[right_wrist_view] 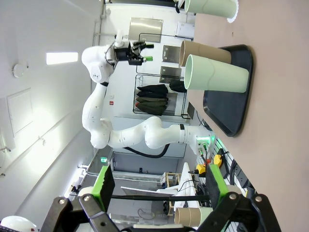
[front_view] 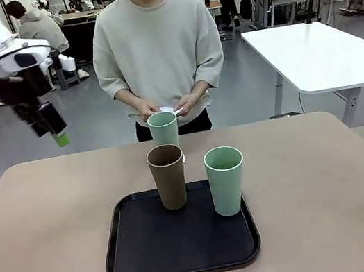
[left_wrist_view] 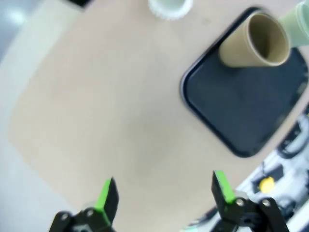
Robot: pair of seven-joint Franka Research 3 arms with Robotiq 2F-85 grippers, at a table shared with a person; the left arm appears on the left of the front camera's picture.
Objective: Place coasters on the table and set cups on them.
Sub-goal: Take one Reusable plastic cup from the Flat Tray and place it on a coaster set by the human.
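At the table's (front_view: 50, 229) far side stands a mint cup (front_view: 164, 128) on a white scalloped coaster (left_wrist_view: 155, 9), just beyond the tray. A brown cup (front_view: 169, 177) and a second mint cup (front_view: 226, 179) stand upright on the black tray (front_view: 153, 254). The person's hands hold more white coasters (front_view: 170, 110) above the far cup. My left gripper (front_view: 61, 138) hangs open high over the table's left side, nothing between its pads (left_wrist_view: 107, 193). My right gripper (right_wrist_view: 159, 186) is open and empty at the table's right edge.
A white-topped table (front_view: 323, 55) stands at the back right. The person stands close against the far edge. Bare tabletop lies left and right of the tray (left_wrist_view: 241, 106).
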